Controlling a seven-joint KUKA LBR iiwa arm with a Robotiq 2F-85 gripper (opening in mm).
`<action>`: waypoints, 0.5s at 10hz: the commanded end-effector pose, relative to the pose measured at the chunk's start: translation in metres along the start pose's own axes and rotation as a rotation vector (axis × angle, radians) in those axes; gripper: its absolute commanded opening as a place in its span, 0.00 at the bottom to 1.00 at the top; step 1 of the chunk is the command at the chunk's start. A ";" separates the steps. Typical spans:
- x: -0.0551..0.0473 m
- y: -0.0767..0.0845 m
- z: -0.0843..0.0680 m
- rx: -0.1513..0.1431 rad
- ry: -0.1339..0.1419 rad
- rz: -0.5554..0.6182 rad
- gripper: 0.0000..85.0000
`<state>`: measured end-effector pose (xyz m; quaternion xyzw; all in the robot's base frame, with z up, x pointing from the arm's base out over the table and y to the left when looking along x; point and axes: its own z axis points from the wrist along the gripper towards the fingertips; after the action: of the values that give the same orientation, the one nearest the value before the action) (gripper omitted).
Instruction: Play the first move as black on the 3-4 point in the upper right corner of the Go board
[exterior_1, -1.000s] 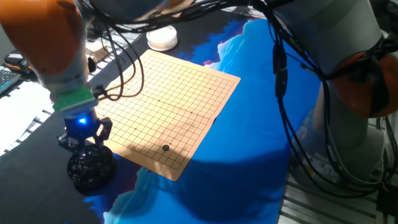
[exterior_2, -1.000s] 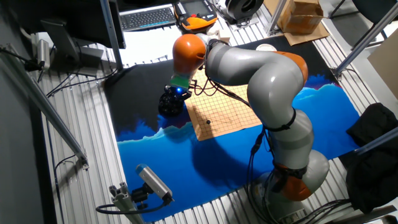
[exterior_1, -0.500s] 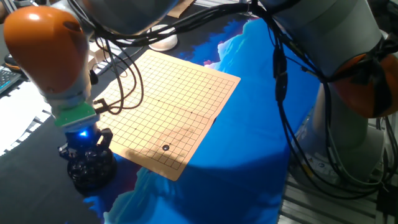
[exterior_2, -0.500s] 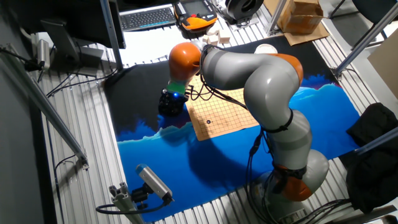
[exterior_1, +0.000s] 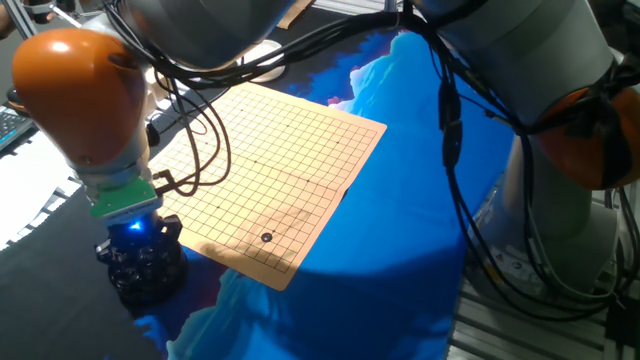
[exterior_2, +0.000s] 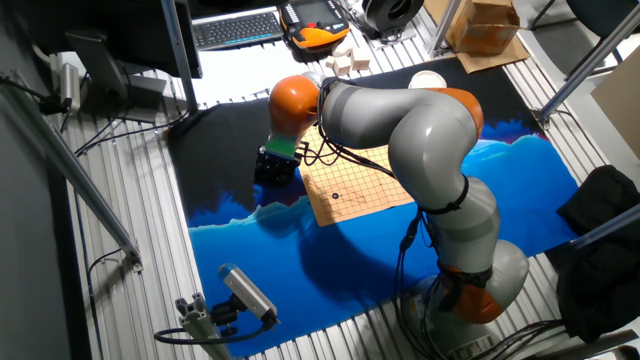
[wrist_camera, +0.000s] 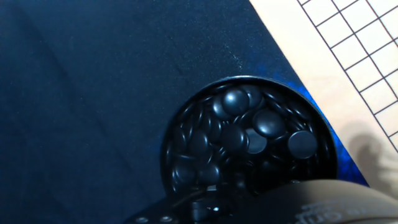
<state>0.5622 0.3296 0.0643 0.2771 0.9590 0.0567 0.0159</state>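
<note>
The wooden Go board (exterior_1: 290, 140) lies on the blue cloth and carries one black stone (exterior_1: 266, 237) near its near corner; the stone also shows in the other fixed view (exterior_2: 335, 196). A black bowl (exterior_1: 148, 272) full of black stones (wrist_camera: 249, 134) stands off the board's left corner. My gripper (exterior_1: 140, 248) is down at the bowl's mouth, its fingers hidden among the stones. In the other fixed view the gripper (exterior_2: 277, 165) sits right on the bowl. The hand view shows no fingertips, but the heaped stones, the cloth and part of the board.
A white bowl (exterior_2: 428, 77) stands beyond the board's far side. Cables (exterior_1: 200, 110) hang from the arm over the board's left part. A keyboard (exterior_2: 238, 27) and cardboard boxes (exterior_2: 485, 25) lie off the table's far end. The robot's base (exterior_1: 570, 130) stands at the right.
The arm has dropped lower and shifted slightly, bringing the gripper from just above the black bowl down into its mouth. The stone on the board has not moved.
</note>
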 end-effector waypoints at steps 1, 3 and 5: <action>0.000 0.000 0.001 -0.001 0.000 0.000 0.40; -0.001 0.000 0.003 -0.001 -0.005 -0.001 0.40; -0.002 0.000 0.003 0.002 -0.008 -0.001 0.40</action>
<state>0.5641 0.3288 0.0611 0.2768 0.9592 0.0548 0.0194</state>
